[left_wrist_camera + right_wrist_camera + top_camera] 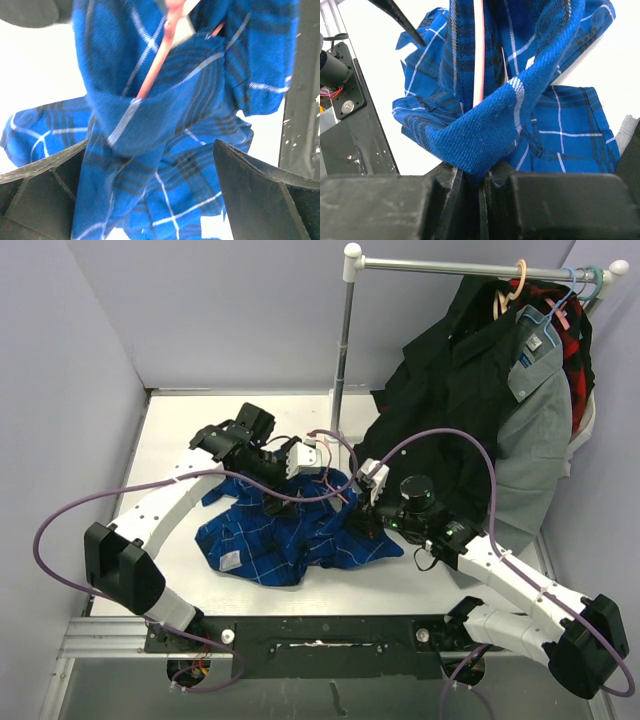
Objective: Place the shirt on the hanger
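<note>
My left claw (150, 145) stands wide open. Its two dark fingers (40, 190) are spread on either side of the shirt (165, 150) and grip nothing; blue cloth hangs between them unpinched. My right claw (470, 182) is closed tight on a thick fold of the same shirt, with the cloth squeezed in the narrow slit between its jaws.

The shirt, royal blue with thin white lines, lies crumpled on the white surface (180, 430) between my two arms, and part of it is drawn up toward my claws. The hanger (152, 70), a thin pink rod, runs down into the raised cloth and disappears under a fold. In the right wrist view it shows as a pale pink strip passing behind the pinched fold. I cannot tell how much of it sits inside the shirt.

Behind and to the right, a rail (450, 267) carries a dark jacket (440, 410) and a grey shirt (535, 410).
</note>
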Controlling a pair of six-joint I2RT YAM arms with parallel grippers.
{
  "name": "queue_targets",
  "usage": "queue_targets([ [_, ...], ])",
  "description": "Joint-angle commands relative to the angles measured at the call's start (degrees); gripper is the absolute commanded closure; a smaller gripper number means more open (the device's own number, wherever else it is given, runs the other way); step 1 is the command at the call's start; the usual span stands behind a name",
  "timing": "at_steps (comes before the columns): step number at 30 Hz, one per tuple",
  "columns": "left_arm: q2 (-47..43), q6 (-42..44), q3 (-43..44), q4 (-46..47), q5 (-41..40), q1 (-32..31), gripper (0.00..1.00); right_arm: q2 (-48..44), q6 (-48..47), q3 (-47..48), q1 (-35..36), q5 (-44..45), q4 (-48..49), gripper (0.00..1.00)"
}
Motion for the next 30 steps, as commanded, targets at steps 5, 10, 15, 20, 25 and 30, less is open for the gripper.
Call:
queue_targets([
  [5, 3.3, 16.8, 10.0, -16.2, -26.6, -1.3, 0.02, -1.2, 1.6, -2.2, -0.6, 1.6, 0.8, 1.0],
  [10, 1.7, 27.6, -0.4, -18.8, -46.0, -4.4, 0.02, -0.7, 2.7, -2.4, -0.7, 1.0, 3.1, 1.0],
  [15, -0.6, 38.2, -4.1, -23.5, -51.0, -5.4, 0.02, 0.3, 2.9, -1.9, -0.7, 0.6, 3.9, 1.0],
  [20, -1.0, 39.8, 8.8, -28.9, -37.2, -2.3, 0.02, 0.8, 2.8, -1.6, -0.7, 1.1, 3.5, 1.0],
  [25, -1.5, 41.2, 20.8, -34.8, -0.7, 13.7, 0.02, 0.0, 3.2, -2.6, -0.7, 1.4, 3.9, 1.0],
  [30, -6.1, 37.3, 6.3, -19.5, 8.3, 28.3, 0.02, -1.4, 3.2, -3.3, -0.8, 1.3, 4.3, 1.0],
])
